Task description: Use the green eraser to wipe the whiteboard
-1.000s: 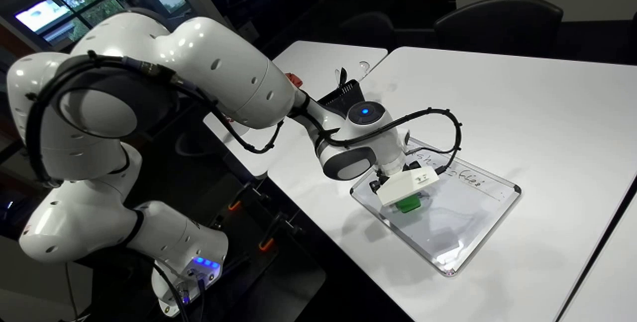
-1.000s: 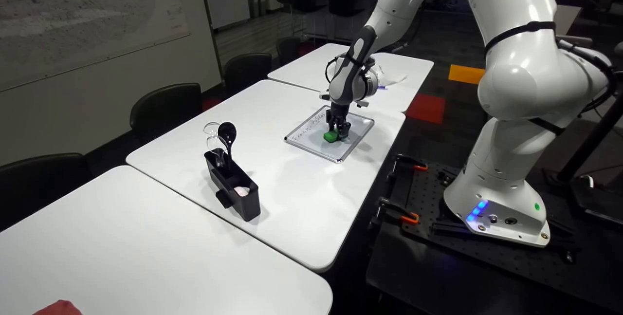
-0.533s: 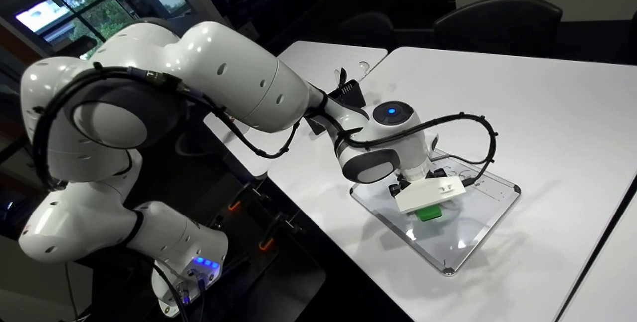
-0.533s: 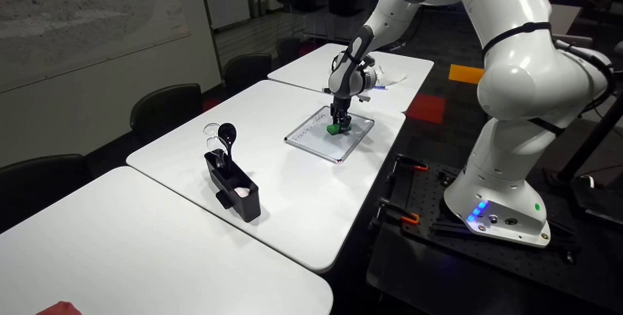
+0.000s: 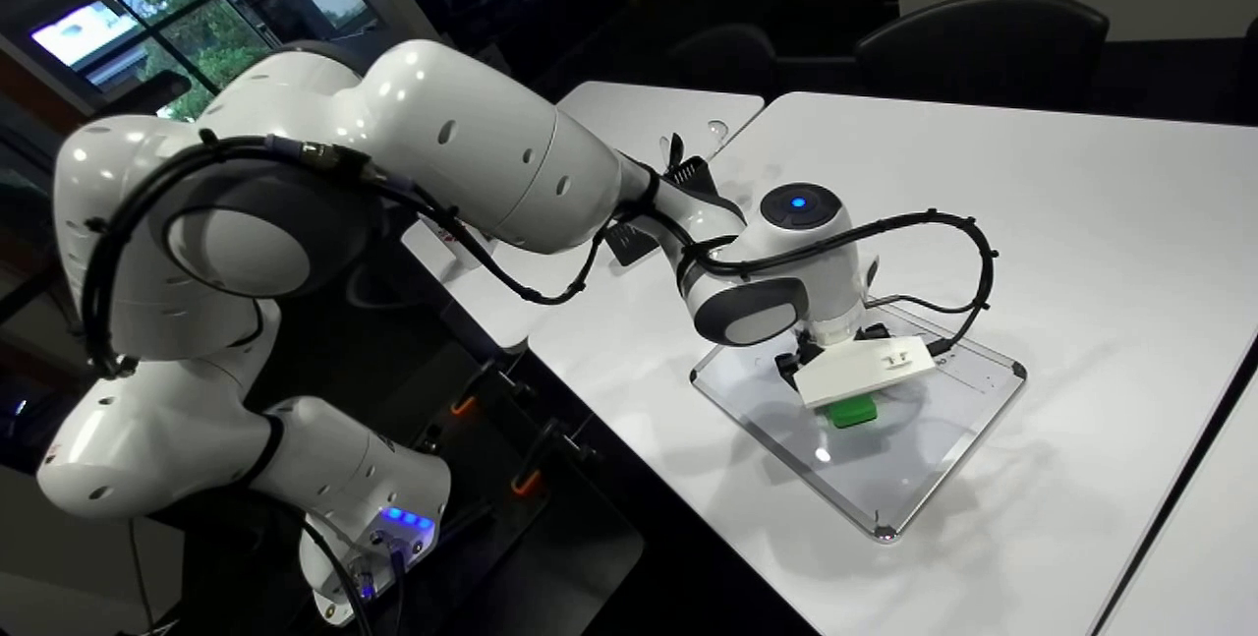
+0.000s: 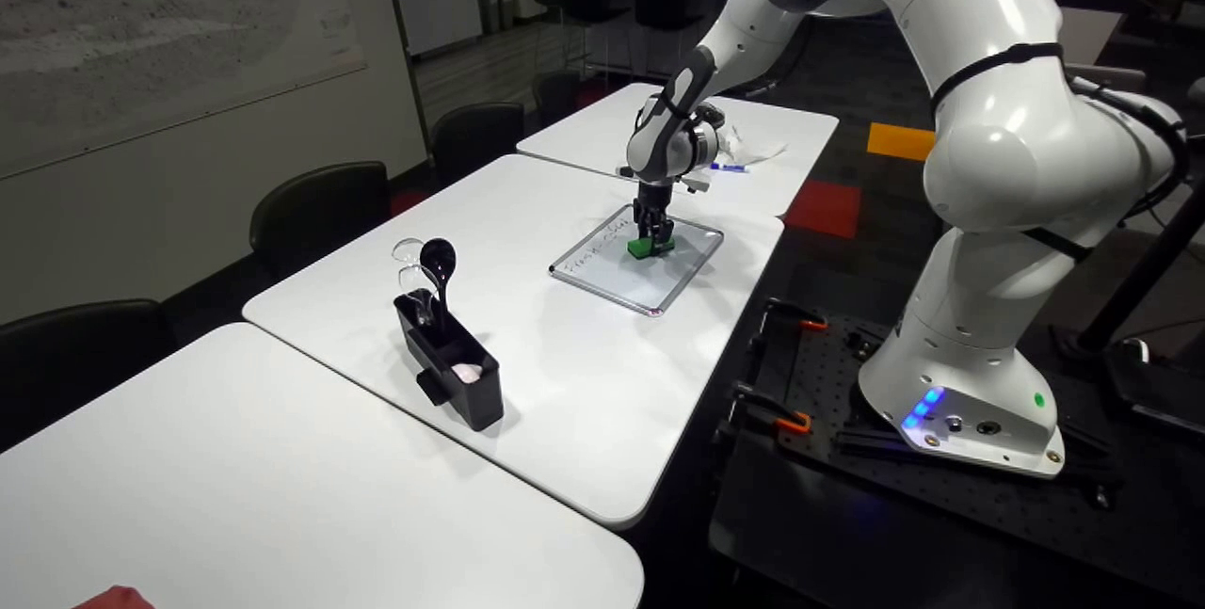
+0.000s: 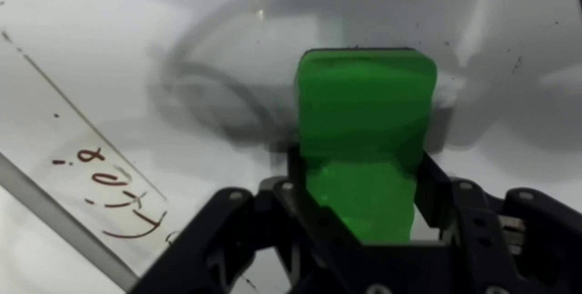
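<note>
The green eraser is held between the two black fingers of my gripper in the wrist view. The fingers press on its two long sides, and its far end sticks out ahead. The eraser lies over the middle of the whiteboard; I cannot tell whether it touches the surface. In both exterior views the eraser shows under my gripper, inside the grey frame of the whiteboard. Dark handwriting runs beside a ruled line along one edge, to the eraser's left in the wrist view.
A black caddy with a black spoon and clear plastic pieces stands on the white table. A blue marker and a crumpled clear bag lie on the far table. Orange-handled clamps sit at the robot's mount.
My gripper has carried the eraser across the whiteboard, away from the caddy. In the last half second it has shifted slightly sideways in the exterior views. The whiteboard has stayed in place.
</note>
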### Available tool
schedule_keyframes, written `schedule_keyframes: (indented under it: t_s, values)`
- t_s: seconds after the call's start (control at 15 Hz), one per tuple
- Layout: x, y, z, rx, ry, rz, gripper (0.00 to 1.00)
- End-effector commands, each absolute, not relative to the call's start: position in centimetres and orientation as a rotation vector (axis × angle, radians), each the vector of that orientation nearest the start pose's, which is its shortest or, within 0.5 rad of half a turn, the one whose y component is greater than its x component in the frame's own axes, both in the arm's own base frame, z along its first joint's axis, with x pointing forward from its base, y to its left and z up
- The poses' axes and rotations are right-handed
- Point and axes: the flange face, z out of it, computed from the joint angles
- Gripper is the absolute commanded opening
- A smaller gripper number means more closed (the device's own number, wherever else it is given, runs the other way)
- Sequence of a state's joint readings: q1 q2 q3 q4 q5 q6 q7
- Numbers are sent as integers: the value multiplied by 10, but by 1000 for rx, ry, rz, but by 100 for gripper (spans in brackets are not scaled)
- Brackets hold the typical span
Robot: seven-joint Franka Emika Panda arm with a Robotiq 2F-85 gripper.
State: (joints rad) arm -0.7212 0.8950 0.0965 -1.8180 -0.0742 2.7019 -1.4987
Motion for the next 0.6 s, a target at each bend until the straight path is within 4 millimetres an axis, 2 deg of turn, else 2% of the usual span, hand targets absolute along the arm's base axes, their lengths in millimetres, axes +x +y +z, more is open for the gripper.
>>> schedule_keyframes:
  t_s: [0.0,0.53]
  values:
    - [502,-326,23,-2643,-1469,-7,33]
    - [482,-257,21,-2394,-1776,97,33]
